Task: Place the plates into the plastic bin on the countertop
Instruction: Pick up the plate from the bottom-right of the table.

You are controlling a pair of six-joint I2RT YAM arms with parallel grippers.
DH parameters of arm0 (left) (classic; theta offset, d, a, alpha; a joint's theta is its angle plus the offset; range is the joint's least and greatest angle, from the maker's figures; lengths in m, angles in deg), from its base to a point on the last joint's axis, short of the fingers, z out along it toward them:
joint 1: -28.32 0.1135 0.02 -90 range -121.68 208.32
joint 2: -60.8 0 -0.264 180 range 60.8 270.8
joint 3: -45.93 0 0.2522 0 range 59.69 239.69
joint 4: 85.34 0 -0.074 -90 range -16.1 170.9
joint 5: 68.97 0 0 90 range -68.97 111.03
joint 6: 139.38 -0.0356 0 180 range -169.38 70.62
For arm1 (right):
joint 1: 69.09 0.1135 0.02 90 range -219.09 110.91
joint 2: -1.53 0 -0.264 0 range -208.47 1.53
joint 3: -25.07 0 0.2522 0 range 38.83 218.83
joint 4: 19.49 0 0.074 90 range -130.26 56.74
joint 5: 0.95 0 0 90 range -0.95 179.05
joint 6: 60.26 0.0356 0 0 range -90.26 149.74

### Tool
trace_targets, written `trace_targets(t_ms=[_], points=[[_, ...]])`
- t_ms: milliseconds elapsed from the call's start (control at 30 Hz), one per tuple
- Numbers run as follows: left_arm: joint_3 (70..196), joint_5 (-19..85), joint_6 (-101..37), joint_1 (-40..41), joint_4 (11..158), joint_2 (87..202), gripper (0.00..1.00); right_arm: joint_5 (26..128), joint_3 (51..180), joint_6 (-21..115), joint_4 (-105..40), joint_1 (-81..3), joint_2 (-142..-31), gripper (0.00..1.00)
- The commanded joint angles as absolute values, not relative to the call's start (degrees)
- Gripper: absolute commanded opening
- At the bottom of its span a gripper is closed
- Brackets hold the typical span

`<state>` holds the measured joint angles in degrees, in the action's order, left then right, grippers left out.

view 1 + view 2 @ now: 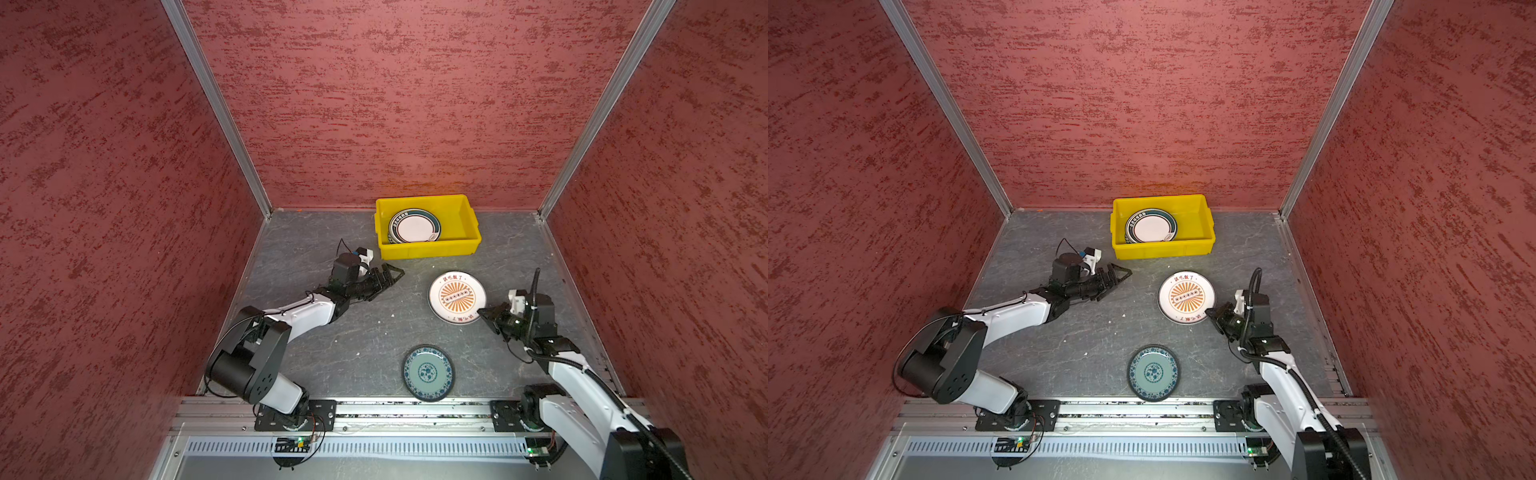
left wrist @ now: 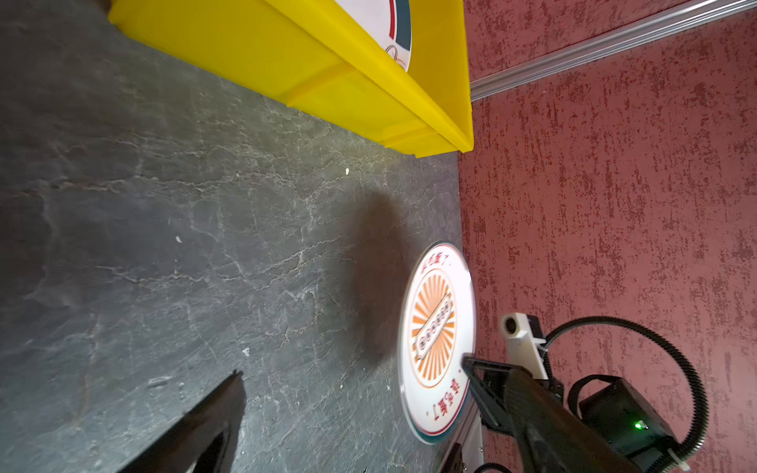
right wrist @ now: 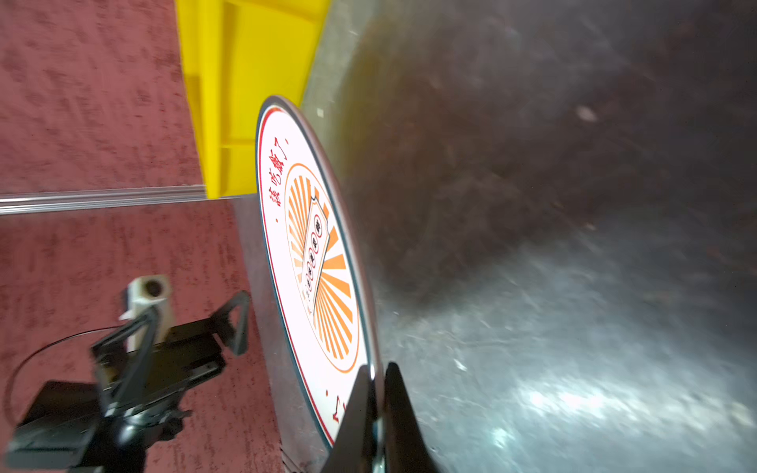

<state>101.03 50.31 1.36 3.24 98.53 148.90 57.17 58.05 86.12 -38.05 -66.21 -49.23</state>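
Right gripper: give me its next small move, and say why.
Probably a short lift. The right gripper is shut on the rim of the sunburst plate, which is up off the countertop, short of the bin. Raising it first should let it clear the bin's wall. The bin's right half looks free beside the plates in it.

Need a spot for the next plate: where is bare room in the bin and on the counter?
The yellow bin is bare in its right half; stacked plates fill its left half. On the countertop the middle is free, bordered by the open left gripper, the sunburst plate and the teal plate. It is crowded where the right gripper pinches the sunburst plate's rim.
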Motion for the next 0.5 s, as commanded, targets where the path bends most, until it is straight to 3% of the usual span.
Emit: trace_targets(t_ms=[0, 200, 467], points=[[102.8, 52.7, 3.0, 3.1, 102.3, 150.2, 0.99, 54.0, 61.9, 88.2, -32.1, -66.1, -50.0, 0.00], [102.5, 52.7, 3.1, 3.0, 102.5, 148.8, 0.99, 56.3, 70.4, 84.9, -31.0, -66.1, -54.7, 0.00], [100.8, 50.1, -0.4, 3.6, 96.2, 142.9, 0.99, 60.5, 88.6, 77.5, -31.8, -65.3, -71.8, 0.00]])
